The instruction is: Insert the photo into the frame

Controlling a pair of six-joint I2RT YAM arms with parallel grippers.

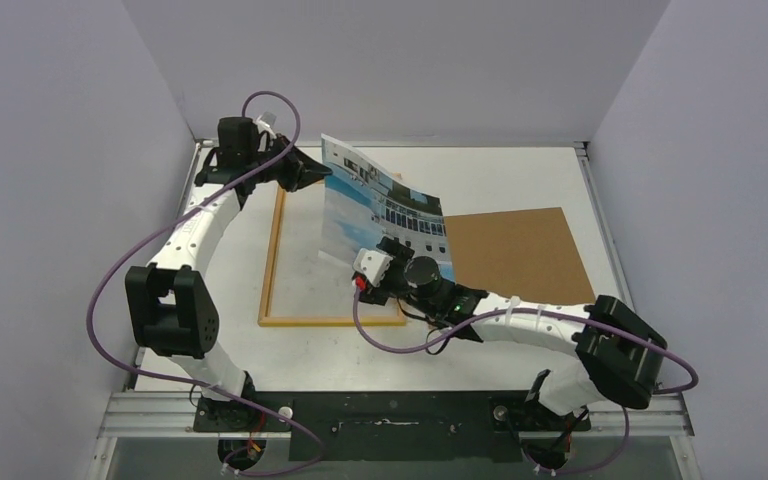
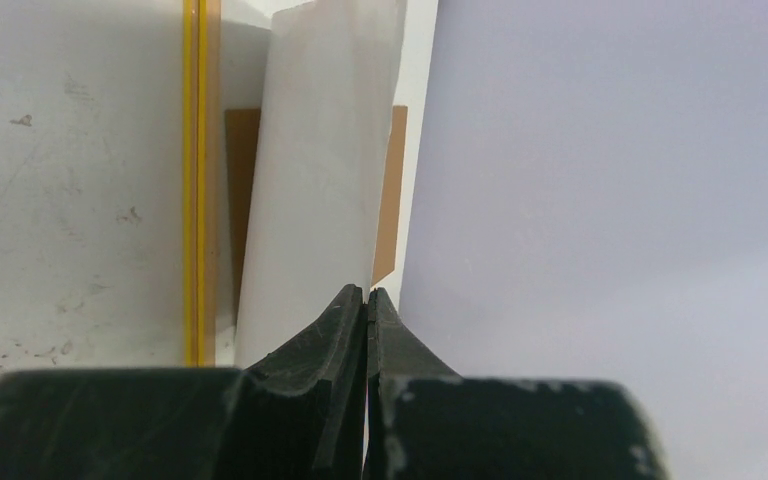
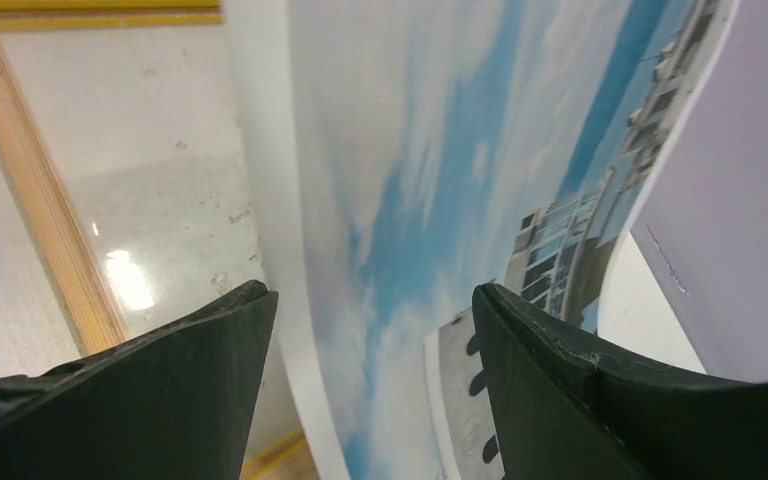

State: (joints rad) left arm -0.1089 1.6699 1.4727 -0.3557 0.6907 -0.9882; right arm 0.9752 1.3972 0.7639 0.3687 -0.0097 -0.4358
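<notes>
probably a lab, walled test table [image 1: 520, 170]

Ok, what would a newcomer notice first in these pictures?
The photo hangs curled above the frame, left of centre on the table, its far end pinched by the left gripper. The right gripper has its fingers open at the photo's near edge; a brown board lies flat to the right.

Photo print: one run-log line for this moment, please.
left gripper: shut on thin blue-and-white photo print | right gripper: open, straddling print | thin yellow-and-wood rectangular frame: flat on table, print not inside
</notes>
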